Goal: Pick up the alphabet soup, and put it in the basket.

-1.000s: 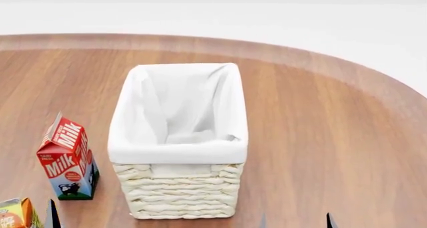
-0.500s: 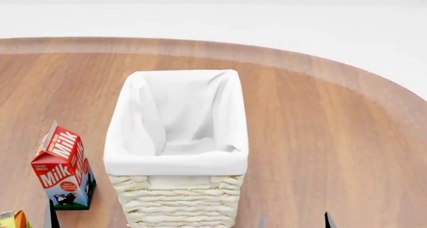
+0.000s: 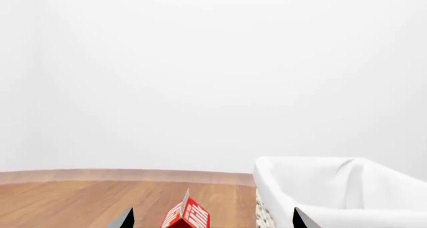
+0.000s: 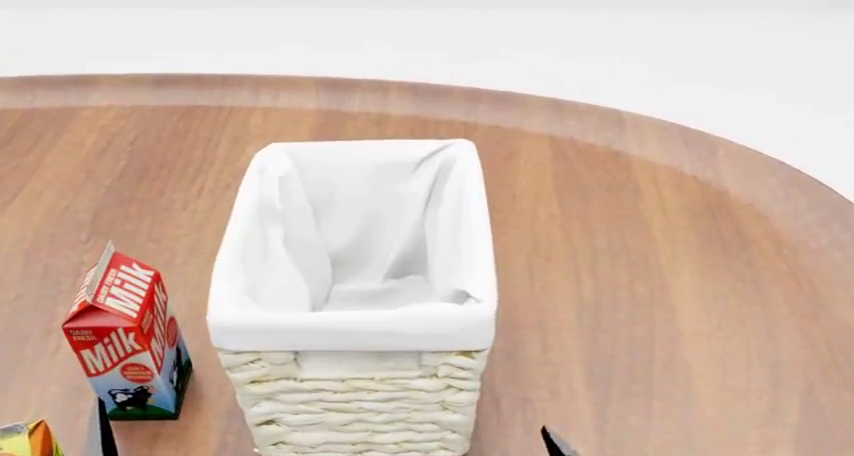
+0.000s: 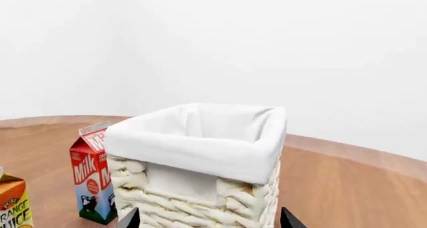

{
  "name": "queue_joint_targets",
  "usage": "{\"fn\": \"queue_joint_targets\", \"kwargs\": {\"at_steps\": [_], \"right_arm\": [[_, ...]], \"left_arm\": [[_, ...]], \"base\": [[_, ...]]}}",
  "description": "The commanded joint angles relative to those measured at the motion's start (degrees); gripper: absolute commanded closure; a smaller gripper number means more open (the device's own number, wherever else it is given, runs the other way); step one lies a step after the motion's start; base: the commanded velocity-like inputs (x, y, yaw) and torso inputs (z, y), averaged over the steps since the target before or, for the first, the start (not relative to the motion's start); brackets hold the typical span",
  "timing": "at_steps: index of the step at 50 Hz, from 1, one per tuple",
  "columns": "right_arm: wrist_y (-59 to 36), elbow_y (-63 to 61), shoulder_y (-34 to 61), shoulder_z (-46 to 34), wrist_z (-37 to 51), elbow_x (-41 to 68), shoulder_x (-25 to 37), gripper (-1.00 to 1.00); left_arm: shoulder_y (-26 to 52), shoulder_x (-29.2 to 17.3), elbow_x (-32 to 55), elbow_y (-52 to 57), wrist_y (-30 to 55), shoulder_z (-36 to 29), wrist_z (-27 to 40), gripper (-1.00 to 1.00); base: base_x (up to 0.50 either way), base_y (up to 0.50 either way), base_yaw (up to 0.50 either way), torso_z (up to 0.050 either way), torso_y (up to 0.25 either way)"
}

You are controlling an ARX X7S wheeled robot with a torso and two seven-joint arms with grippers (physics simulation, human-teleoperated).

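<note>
The rectangular cream-white woven wicker basket with a white cloth lining (image 4: pixel 354 306) stands upright on the round brown wooden table (image 4: pixel 667 276), near the table's front and roughly central in the head view. To its left — just beside it, apart — stands the red, white and blue milk carton (image 4: pixel 124 336), upright. Further left and nearer the robot sits the orange juice carton (image 5: pixel 13 203), apart from the milk carton and mostly cut off at the frame edge.

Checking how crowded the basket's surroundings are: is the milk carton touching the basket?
Apart. In the head view, a strip of bare wood shows between the milk carton and the basket; the right wrist view shows them close but overlapping, so it settles nothing.
</note>
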State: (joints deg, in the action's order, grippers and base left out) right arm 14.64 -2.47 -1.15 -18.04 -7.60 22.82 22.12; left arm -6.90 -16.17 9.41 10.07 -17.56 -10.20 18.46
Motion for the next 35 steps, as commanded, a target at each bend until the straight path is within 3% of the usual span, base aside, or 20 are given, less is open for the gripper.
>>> {"fn": "queue_joint_targets", "kwargs": {"at_steps": [1, 13, 35], "right_arm": [[-1.1, -2.7, -0.2, -4.4, -12.0, 6.3, 5.2, -1.00], [-0.7, -6.0, -1.1, -9.9, -22.6, 8.3, 8.6, -1.00], [-2.1, -8.2, -1.7, -16.3, -29.7, 4.1, 12.1, -1.00]], "left_arm": [[0.0, -0.3, -0.3, -0.1, 0.2, -0.3, 0.2, -1.00], [0.4, -0.4, -0.1, -0.5, 0.4, -0.6, 0.4, -1.00], [0.1, -0.9, -0.7, 0.0, 0.5, -1.4, 0.7, -1.00]], "base": [[0.00, 0.00, 0.00, 0.000, 0.000], [0.00, 0.00, 0.00, 0.000, 0.000], [0.00, 0.00, 0.00, 0.000, 0.000]]}}
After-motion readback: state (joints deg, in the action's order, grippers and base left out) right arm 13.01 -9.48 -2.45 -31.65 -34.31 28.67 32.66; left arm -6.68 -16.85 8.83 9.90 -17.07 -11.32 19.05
